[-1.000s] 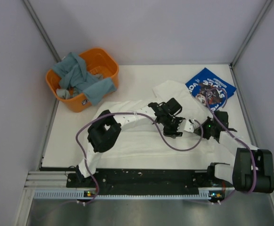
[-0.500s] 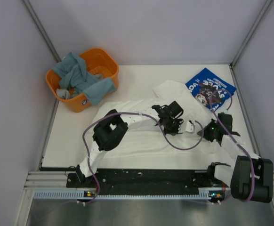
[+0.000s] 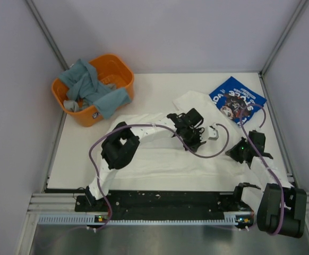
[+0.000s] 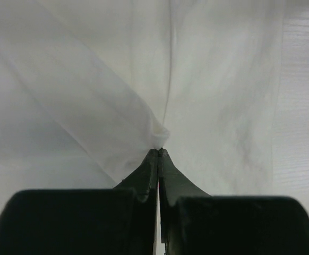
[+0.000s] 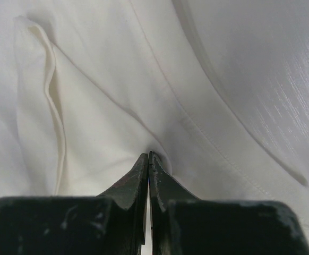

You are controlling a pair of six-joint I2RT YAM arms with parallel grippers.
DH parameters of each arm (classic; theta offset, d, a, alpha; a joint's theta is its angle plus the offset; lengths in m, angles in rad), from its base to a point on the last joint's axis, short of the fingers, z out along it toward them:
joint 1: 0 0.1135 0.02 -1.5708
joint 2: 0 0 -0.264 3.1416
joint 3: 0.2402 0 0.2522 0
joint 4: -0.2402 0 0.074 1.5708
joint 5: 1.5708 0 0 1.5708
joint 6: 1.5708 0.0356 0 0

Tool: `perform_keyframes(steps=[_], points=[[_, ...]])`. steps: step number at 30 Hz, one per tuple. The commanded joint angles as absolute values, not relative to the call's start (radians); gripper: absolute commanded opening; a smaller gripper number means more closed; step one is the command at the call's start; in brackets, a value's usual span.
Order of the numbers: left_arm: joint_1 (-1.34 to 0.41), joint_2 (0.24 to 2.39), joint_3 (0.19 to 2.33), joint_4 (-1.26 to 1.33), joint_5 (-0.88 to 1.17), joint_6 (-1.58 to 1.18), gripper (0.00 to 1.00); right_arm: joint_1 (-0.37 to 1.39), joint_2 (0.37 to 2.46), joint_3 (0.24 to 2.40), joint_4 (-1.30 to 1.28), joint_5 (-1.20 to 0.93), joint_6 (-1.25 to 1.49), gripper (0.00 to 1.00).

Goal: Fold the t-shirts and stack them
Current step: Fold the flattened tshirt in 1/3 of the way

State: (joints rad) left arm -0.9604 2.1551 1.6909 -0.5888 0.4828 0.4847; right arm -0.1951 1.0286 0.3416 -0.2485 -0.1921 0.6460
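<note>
Change since a second ago: right gripper (image 5: pixel 148 156) drawn toward the near right corner, left gripper (image 4: pixel 159 153) shifted slightly back, white shirt (image 3: pixel 160 159) pulled flatter between them. Present state: each pair of fingers is pressed together on a pinch of white cloth. The white shirt lies partly spread across the middle of the table (image 3: pixel 160 85) with no finished fold evident, and the blue shirt (image 3: pixel 237 100) lies as a compact square at the far right, seemingly already folded. Outstanding, by judgement: folding the white shirt and stacking it with the blue one, while more cloth sits in the orange basket (image 3: pixel 123 70).
</note>
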Motion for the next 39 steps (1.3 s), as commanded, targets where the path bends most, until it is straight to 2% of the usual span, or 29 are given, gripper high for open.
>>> perform_keyframes(steps=[1,7,11,20,22,25,27,29,35,39], points=[[-0.907,2.118,1.704,-0.545,0.537,0.329,0.0,-0.204,1.028,0.339,-0.296,-0.152,0.612,0.0],[-0.766,2.128,1.704,-0.427,0.558,0.149,0.0,-0.206,1.04,0.339,-0.295,-0.15,0.615,0.0],[-0.749,2.144,1.691,-0.43,0.569,0.138,0.0,-0.207,1.058,0.342,-0.295,-0.153,0.612,0.0],[-0.718,2.112,1.611,-0.403,0.453,0.089,0.0,-0.21,1.057,0.342,-0.296,-0.15,0.615,0.0],[-0.718,2.112,1.609,-0.405,0.439,0.1,0.12,-0.216,1.055,0.342,-0.295,-0.155,0.615,0.0],[-0.718,2.103,1.627,-0.426,0.434,0.118,0.39,-0.218,1.042,0.351,-0.296,-0.164,0.603,0.0],[-0.718,2.083,1.647,-0.457,0.43,0.15,0.47,-0.218,1.007,0.373,-0.301,-0.169,0.585,0.0],[-0.716,2.053,1.672,-0.498,0.423,0.201,0.54,-0.218,0.967,0.415,-0.308,-0.182,0.563,0.07],[-0.692,1.933,1.681,-0.688,0.354,0.4,0.6,-0.164,0.928,0.651,-0.365,-0.218,0.463,0.36],[-0.66,1.804,1.594,-0.819,0.295,0.549,0.61,-0.063,0.977,0.799,-0.42,-0.158,0.425,0.4]])
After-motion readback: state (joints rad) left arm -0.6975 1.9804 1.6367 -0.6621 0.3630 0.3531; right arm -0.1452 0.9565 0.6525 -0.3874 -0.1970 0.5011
